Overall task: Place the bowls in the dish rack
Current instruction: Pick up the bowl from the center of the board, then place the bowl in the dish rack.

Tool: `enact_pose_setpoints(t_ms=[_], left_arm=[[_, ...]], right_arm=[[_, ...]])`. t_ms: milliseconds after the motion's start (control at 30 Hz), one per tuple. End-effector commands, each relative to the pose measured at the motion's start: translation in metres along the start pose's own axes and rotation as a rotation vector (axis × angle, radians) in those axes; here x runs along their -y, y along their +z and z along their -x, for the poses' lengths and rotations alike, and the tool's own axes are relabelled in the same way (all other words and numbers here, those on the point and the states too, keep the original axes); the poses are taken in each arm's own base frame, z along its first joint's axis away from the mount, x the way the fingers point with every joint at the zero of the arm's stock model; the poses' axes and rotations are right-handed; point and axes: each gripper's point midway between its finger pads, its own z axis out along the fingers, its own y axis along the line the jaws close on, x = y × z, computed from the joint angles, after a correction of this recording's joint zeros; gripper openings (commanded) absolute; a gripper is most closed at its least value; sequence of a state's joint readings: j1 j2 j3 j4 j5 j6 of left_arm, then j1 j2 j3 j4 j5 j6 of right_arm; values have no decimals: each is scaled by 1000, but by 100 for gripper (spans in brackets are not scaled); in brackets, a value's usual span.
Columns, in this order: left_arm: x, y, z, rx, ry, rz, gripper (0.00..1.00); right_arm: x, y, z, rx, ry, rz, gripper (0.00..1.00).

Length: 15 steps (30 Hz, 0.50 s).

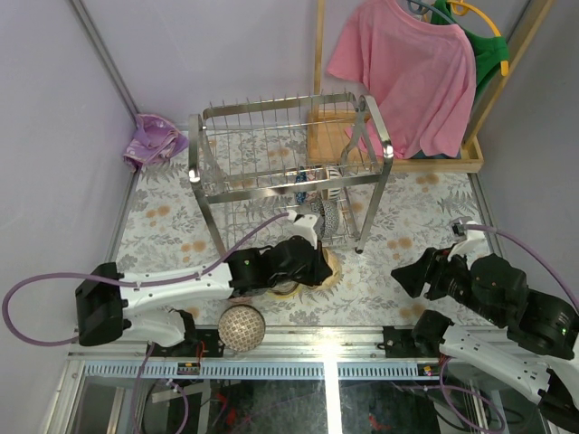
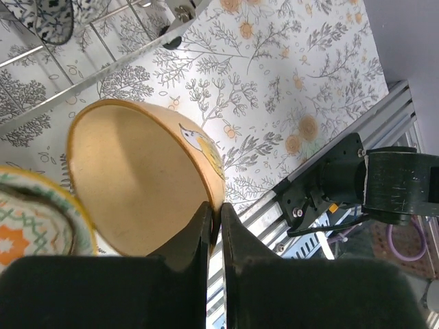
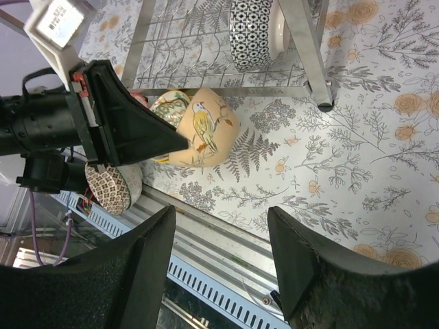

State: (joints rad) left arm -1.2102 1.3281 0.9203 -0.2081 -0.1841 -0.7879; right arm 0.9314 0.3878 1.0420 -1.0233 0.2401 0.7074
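Observation:
The steel wire dish rack [image 1: 289,149] stands mid-table, with a black-and-white patterned bowl [image 1: 331,217] upright on its lower tier, also in the right wrist view [image 3: 250,24]. My left gripper [image 2: 215,218] is shut on the rim of a tan bowl with a bird picture [image 2: 137,181], tilted on its side just in front of the rack [image 1: 327,265] [image 3: 206,133]. An orange-and-green patterned bowl [image 2: 34,223] lies beside it. A brown-patterned bowl [image 1: 242,327] sits at the near edge. My right gripper [image 3: 223,247] is open and empty over the front edge, right of the rack [image 1: 407,276].
A wooden clothes stand [image 1: 470,158] with a pink shirt [image 1: 407,72] stands at the back right. A purple cloth [image 1: 154,140] lies at the back left. A metal rail [image 1: 317,339] runs along the table's near edge. Grey walls close both sides.

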Motion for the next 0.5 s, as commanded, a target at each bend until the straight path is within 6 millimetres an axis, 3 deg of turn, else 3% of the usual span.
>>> enact_pose_setpoints(t_ms=[0, 167, 300, 467], left_arm=[[29, -8, 26, 73, -17, -148, 0], [25, 2, 23, 76, 4, -156, 0], [22, 4, 32, 95, 18, -161, 0], [48, -8, 51, 139, 68, -258, 0]], right_arm=[[-12, 8, -6, -40, -29, 54, 63], [-11, 10, -9, -48, -28, 51, 63], [-10, 11, -11, -56, -29, 46, 63], [-8, 15, -16, -66, -31, 41, 63]])
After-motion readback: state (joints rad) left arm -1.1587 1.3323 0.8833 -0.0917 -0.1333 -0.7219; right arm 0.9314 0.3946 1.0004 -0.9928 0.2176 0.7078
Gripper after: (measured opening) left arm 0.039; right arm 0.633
